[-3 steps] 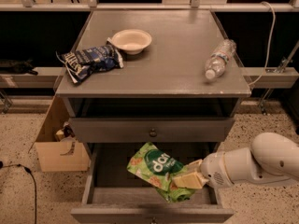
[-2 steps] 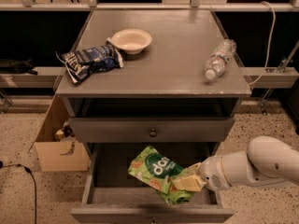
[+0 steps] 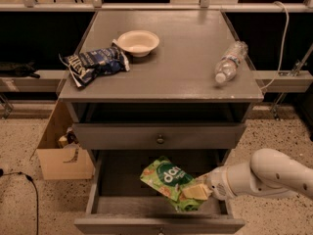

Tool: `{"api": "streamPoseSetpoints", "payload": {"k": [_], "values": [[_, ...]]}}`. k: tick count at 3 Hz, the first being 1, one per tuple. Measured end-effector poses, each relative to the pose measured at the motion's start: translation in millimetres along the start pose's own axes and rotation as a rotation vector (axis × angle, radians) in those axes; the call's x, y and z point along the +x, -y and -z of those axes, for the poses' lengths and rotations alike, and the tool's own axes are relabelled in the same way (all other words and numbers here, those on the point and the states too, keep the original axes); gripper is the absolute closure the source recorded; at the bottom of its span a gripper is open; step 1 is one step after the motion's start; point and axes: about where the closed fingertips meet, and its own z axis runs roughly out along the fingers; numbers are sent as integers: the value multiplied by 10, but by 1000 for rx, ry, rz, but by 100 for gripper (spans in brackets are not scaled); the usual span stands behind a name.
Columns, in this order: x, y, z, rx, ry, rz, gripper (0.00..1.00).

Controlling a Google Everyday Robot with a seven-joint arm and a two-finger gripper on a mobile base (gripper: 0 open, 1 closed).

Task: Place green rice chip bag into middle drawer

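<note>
My claw (image 3: 194, 192) grips the green rice chip bag (image 3: 166, 176) over the open drawer (image 3: 105, 192), with a closed drawer (image 3: 122, 136) just above.

The end effector (image 3: 196, 192) grips the green rice chip bag (image 3: 166, 177) over the open drawer (image 3: 122, 181).

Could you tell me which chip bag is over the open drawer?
The green bag, gripped there by the end effector; the blue bag lies on the cabinet.
</note>
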Motion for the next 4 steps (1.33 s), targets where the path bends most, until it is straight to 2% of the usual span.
{"api": "streamPoseSetpoints", "payload": {"k": [1,2,4], "values": [[67,254,-161,43,-6,-21,100],[46,516,-424,66,-41,-26,100],[44,463,-621,83,-81,-3,100]]}}
